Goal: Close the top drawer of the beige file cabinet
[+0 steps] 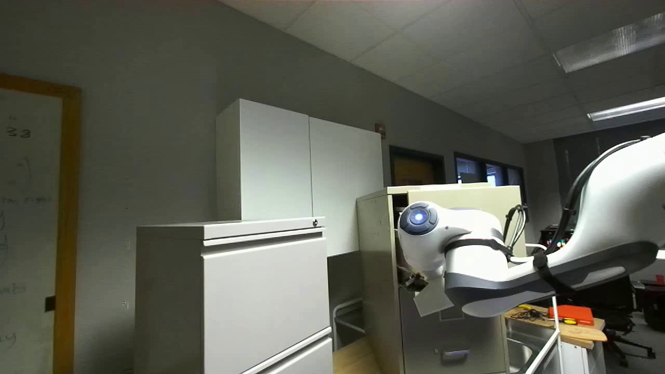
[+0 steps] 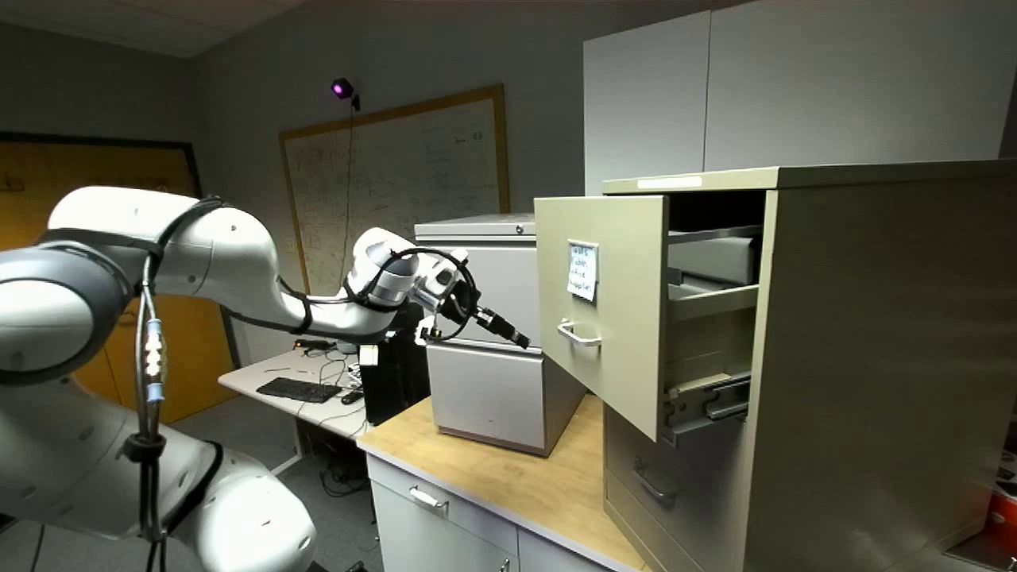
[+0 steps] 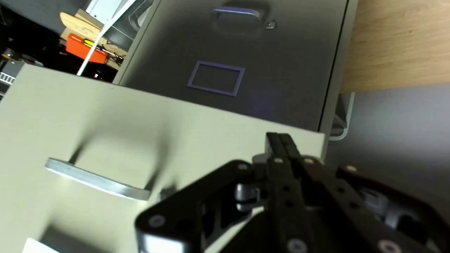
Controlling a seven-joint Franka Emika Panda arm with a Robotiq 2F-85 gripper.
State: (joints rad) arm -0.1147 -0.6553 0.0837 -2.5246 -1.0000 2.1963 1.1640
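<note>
Wrist view: the top drawer (image 3: 207, 140) juts forward from the beige file cabinet (image 3: 281, 66), pull (image 3: 96, 181) crosswise, gripper (image 3: 279, 135) pressed together.

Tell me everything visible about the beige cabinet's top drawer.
The top drawer stands open, jutting from the beige cabinet. Its flat, upright cream front looks metal, with a curved silvery handle below a framed label. A slide rail shows low on its side. A visible gap separates it from the gripper.
</note>
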